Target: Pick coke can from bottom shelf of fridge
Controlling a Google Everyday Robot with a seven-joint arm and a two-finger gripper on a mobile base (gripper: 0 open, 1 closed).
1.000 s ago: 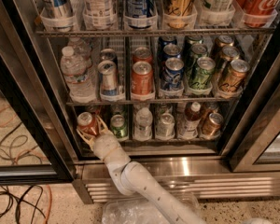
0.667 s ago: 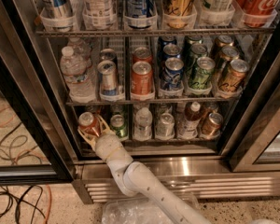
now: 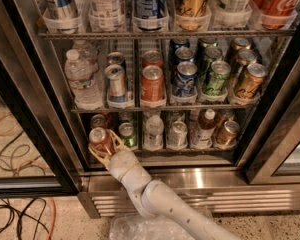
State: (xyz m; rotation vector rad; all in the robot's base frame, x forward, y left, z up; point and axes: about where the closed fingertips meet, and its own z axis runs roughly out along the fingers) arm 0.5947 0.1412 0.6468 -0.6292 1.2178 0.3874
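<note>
Lower left of frame, front of the bottom shelf in the fridge: coke can, upright, axis vertical. Tool: clamped on the can, reaching in from lower right. Green can just beside, right. Judged exit: out toward lower right.

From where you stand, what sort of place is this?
Probably an office kitchen or shop: a glass-door display fridge with racks of cans, and loose cables on the floor. The gripper is closed around the coke can at the bottom shelf's left end.
</note>
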